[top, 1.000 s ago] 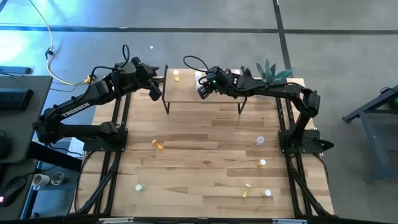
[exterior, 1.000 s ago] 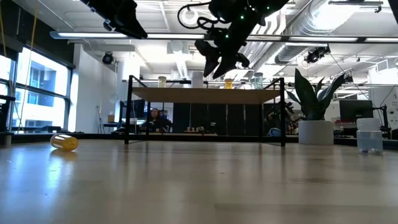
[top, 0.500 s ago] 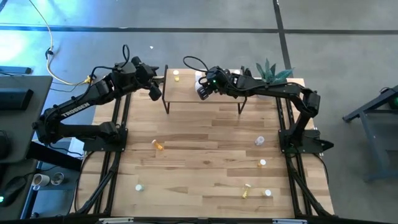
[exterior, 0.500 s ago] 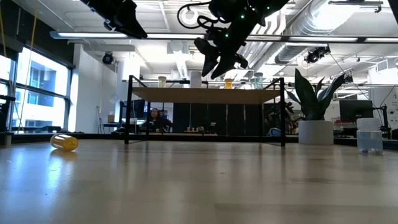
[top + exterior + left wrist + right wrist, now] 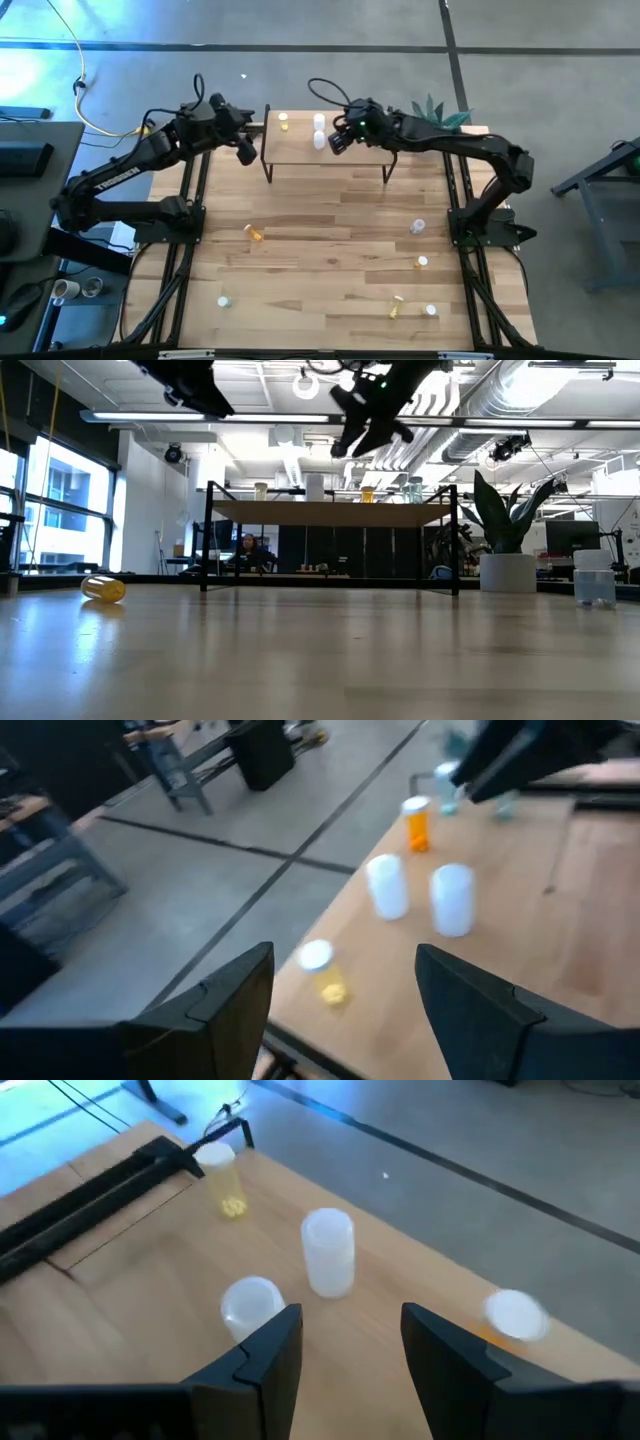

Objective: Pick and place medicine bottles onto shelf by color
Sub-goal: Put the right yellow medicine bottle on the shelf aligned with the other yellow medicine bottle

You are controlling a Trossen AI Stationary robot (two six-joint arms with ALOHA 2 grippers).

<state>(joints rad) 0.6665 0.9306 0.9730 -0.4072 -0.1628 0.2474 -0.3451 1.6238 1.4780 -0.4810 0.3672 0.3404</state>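
Since a second ago: right gripper [image 5: 337, 141] shifted rightward and higher over the shelf [image 5: 300, 152], uncovering two white bottles [image 5: 319, 130] near the board's back edge. Left gripper [image 5: 246, 150] unchanged, hanging off the shelf's left end.

Right gripper: fingers [image 5: 262, 1352] parted with a plain gap, nothing between them (empty in the right wrist view). Hovers above the shelf, clear of the bottles. Low view puts it well above the board [image 5: 330, 513], near the frame top [image 5: 368, 422].

Left gripper: fingers [image 5: 235, 988] spread wide, nothing held. Poised beside the shelf's left end, above table [image 5: 330, 215] level.

On the shelf:
- yellow bottle [image 5: 284, 124], upright, toward the back left corner
- two white bottles, upright, just beside one another, right of the yellow one [image 5: 327, 1250]
- orange bottle [image 5: 417, 823], upright, farther along the back edge; only its white cap shows in the right wrist view [image 5: 516, 1315]
- paler bottles beyond it in the low view [image 5: 414, 488] (colour hard to tell)

On the table, well apart from the shelf:
- orange bottle lying on its side, left of centre [image 5: 255, 233]
- white one near the front left [image 5: 224, 300]
- clear one at the right side [image 5: 418, 227]
- three more toward the front right [image 5: 422, 262], [image 5: 397, 305], [image 5: 431, 311]

Plant [image 5: 437, 113] at the back right corner, beside the shelf's right end.
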